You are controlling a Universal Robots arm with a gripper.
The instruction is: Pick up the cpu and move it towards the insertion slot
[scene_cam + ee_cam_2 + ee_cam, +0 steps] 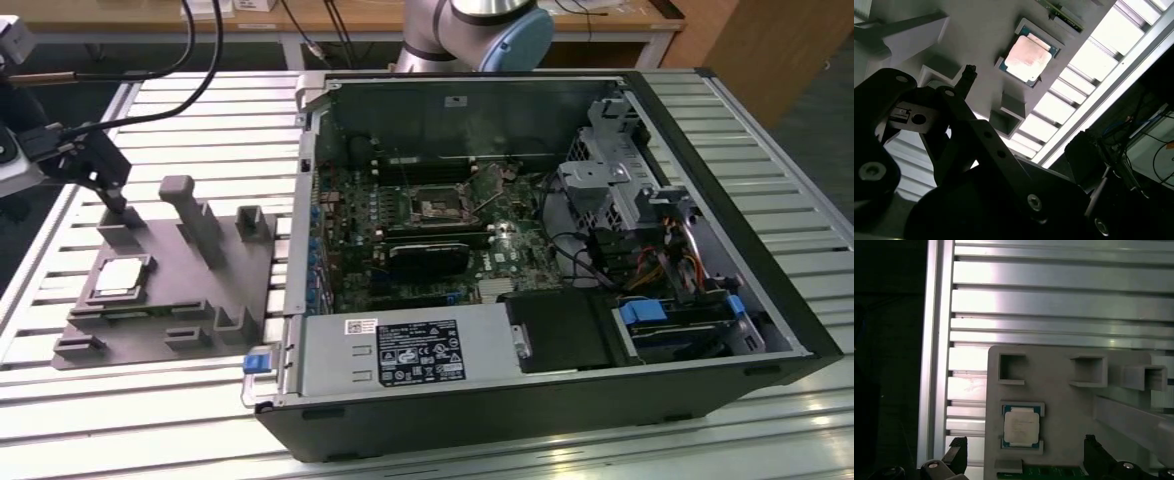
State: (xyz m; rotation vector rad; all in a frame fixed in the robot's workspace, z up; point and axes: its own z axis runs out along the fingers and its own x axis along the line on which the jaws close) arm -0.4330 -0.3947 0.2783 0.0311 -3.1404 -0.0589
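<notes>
While seated in square recess of grey fixture (1064,405), cpu (1021,426) shows flat silvery lid, blue-green rim; gripper (1024,442) jaws apart, clear of it.

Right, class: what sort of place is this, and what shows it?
Probably a robotics lab bench for computer assembly: an open computer case lies on a slatted aluminium table, beside a grey fixture holding the cpu.

exterior view high, wrist views share fixture (1064,410) (979,40)
</notes>
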